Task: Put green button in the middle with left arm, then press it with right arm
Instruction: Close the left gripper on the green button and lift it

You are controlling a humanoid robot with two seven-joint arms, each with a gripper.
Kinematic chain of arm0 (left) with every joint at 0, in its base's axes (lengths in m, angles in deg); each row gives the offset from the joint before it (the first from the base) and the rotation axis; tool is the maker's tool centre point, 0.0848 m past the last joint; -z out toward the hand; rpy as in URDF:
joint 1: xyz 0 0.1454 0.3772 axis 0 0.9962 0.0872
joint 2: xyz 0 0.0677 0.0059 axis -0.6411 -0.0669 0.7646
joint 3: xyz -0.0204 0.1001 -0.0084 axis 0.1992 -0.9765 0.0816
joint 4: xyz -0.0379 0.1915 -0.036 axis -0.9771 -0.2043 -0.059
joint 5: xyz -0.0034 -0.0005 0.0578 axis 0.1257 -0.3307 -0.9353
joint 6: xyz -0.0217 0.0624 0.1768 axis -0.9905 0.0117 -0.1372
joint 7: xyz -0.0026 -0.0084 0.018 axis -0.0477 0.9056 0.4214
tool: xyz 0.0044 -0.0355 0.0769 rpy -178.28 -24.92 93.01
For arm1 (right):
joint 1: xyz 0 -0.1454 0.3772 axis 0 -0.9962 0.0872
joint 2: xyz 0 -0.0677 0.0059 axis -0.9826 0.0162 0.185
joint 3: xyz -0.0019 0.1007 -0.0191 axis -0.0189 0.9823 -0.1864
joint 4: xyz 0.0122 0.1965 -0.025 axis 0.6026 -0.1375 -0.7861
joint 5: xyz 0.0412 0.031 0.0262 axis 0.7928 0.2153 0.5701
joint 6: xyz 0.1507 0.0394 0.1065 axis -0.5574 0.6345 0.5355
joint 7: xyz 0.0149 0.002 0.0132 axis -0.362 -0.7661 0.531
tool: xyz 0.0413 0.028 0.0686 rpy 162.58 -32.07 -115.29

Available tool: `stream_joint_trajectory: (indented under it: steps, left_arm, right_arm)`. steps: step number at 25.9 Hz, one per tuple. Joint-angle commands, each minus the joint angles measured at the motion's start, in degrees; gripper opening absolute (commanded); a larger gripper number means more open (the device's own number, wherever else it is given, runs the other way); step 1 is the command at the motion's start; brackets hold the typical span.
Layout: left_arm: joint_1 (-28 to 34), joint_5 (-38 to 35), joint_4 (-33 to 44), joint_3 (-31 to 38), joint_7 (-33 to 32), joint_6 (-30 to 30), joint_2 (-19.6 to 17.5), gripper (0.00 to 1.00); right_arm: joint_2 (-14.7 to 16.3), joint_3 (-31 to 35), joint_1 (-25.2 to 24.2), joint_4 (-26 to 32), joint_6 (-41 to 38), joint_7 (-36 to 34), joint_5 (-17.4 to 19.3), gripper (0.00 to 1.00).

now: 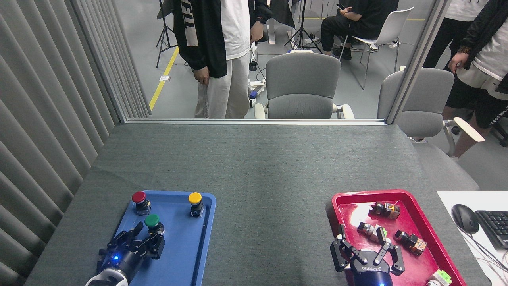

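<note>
Your dark-grey felt tabletop middle (274, 206) lies bare. On the blue plastic tray (186, 254) stands the dark-green mushroom-capped push-button (152, 221). Your left black linkage gripper (147, 233), fingers spread, flanks it ungrasped. Your right black gripper (363, 248) hangs released above the red tray (353, 197).

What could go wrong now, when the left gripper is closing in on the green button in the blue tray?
1. The open left gripper sits just below the green button; its fingers may tip the upright button instead of clamping it.
2. The red button stands close behind; overshooting could knock it.
3. The blue tray has a raised rim toward the middle; a low carry might catch the button on it.
</note>
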Motion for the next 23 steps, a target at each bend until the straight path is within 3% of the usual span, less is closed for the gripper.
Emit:
stream_joint_trajectory:
  steps: [1, 5, 8, 11, 16, 23]
  left_arm:
    - [-0.6, 0.0, -0.7, -0.2, -0.4, -0.1, 0.0, 0.43]
    - [-0.7, 0.0, -2.1, -1.6, -0.5, 0.0, 0.2, 0.29]
    - [-0.8, -0.1, -1.8, -3.0, -0.3, 0.6, -0.1, 0.01]
    - [-0.6, -0.1, 1.8, -3.0, 0.5, 3.5, -0.6, 0.00]
    - [1.9, 1.0, 17.5, -4.2, 4.1, 9.9, -1.1, 0.00]
    - [-2.5, 0.9, 14.9, -27.7, 3.8, 4.3, 4.1, 0.00]
  right_arm:
    - [0.0, 0.0, 0.0, 0.0, 0.0, 0.0, -0.1, 1.00]
    - [0.0, 0.0, 0.0, 0.0, 0.2, 0.0, -0.1, 1.00]
    - [-0.1, 0.0, 0.0, 0.0, -0.1, 0.2, 0.0, 1.00]
    - [-0.2, 0.0, 0.0, 0.0, -0.2, 0.2, 0.0, 0.99]
    - [0.1, -0.1, 0.0, 0.0, -0.2, 0.2, 0.2, 1.00]
    - [0.3, -0.1, 0.0, 0.0, -0.8, 0.0, 0.3, 1.00]
